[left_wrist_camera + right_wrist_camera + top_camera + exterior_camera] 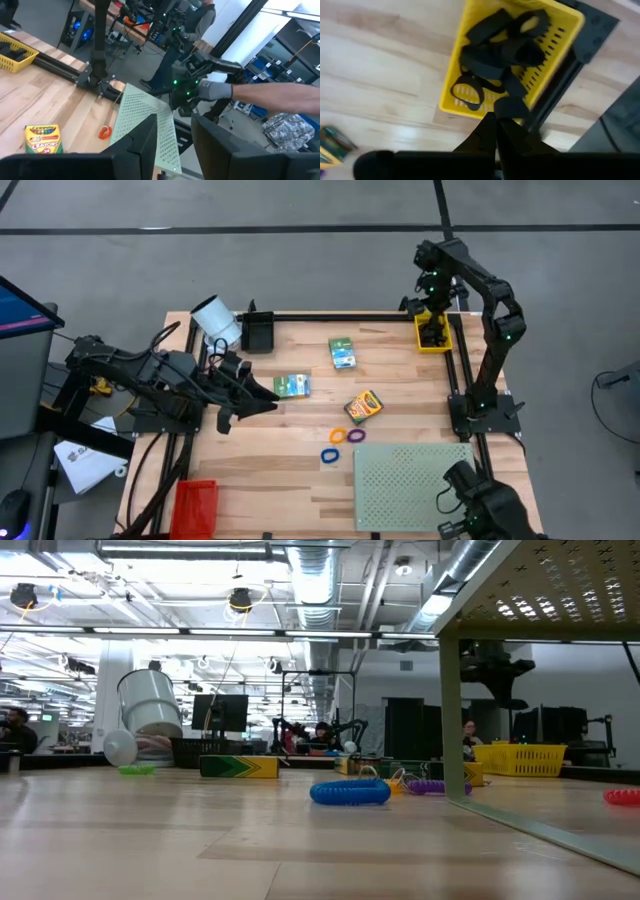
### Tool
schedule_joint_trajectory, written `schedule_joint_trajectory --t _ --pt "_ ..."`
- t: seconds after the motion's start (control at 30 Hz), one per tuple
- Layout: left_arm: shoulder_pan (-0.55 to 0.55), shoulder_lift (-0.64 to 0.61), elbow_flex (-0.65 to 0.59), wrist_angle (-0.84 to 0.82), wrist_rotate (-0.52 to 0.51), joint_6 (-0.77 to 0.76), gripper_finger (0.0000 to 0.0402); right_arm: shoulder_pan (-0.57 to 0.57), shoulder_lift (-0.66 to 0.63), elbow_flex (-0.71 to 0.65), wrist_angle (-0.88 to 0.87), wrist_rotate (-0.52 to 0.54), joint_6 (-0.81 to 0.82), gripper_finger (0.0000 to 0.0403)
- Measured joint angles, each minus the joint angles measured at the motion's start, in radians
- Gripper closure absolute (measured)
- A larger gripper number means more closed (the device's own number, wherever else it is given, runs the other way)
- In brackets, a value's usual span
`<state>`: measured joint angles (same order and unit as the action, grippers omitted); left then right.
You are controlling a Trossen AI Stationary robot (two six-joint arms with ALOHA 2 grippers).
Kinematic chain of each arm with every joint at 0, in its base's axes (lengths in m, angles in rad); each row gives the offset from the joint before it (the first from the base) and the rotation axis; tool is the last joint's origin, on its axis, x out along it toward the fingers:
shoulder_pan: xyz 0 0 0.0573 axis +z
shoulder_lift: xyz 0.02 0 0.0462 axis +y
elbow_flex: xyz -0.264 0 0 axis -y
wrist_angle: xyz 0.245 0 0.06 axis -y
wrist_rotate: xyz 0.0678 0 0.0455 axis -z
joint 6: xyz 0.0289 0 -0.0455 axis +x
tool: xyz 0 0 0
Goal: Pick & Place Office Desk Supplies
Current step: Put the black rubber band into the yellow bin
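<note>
The table [250, 470] is pale wood planks, bare over most of its near part. At the near edge, well to the left of the crayon box [363, 407], sits a red basket [195, 505]. Nearer than the crayon box and a little right of it is the green board [415, 485], which the low view shows raised on a leg. Three rings lie between board and crayon box: blue [330, 455] nearest, then orange [338, 436] and purple [356, 435] side by side, just beside the box.

The left gripper [262, 404] hangs left of the crayon box, its fingers [145, 142] spread partway with nothing between them. One green box [292, 386] lies just past it, left of the crayon box; the other [343, 353] lies beyond the crayon box.

Farther still, at the back edge, a black bin [258, 332] and a tilted white cylinder [215, 320] stand to the far left. To the far right is a yellow basket [433, 335] holding black clips [500, 47]. The right gripper [496, 127] hovers over it, fingers pressed together and empty.

Past the table the floor [300, 250] is grey. The low view shows a hall with ceiling ducts [315, 580], hanging lights, monitors and seated people [322, 735]. In the left wrist view a gloved hand [215, 91] touches dark gear beyond the board.
</note>
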<state>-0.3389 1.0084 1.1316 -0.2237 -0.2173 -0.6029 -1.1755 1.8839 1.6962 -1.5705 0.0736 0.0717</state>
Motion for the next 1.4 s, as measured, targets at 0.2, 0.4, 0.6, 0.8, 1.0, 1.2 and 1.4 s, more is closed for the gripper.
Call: schedule_joint_trajectory --t 0.2,0.4,0.6,0.8,1.0,1.2,1.4 --pt "0.001 0.000 0.000 0.020 0.000 -0.003 0.0286 0.056 -0.024 -0.042 -0.003 0.131 -0.061 0.0403" --pt "0.021 0.000 0.000 0.030 0.003 -0.005 0.0286 0.064 -0.021 -0.103 0.000 0.141 -0.102 0.0403" --pt "0.023 0.000 0.000 0.075 0.003 -0.006 0.0286 0.090 -0.014 -0.144 0.000 0.216 -0.126 0.0403" --pt "0.027 0.000 0.000 0.075 0.003 -0.006 0.0286 0.120 -0.014 -0.209 0.000 0.290 -0.162 0.0403" --pt "0.027 0.000 0.000 0.075 0.004 -0.007 0.0286 0.180 -0.014 -0.338 0.047 0.370 -0.153 0.0403" --pt "0.027 0.000 0.000 0.075 0.023 -0.007 0.0286 0.203 -0.017 -0.410 0.093 0.356 -0.120 0.0403" --pt "0.027 0.000 0.000 0.075 0.027 -0.010 0.0286 0.215 -0.020 -0.333 -0.004 0.399 -0.117 0.0403"
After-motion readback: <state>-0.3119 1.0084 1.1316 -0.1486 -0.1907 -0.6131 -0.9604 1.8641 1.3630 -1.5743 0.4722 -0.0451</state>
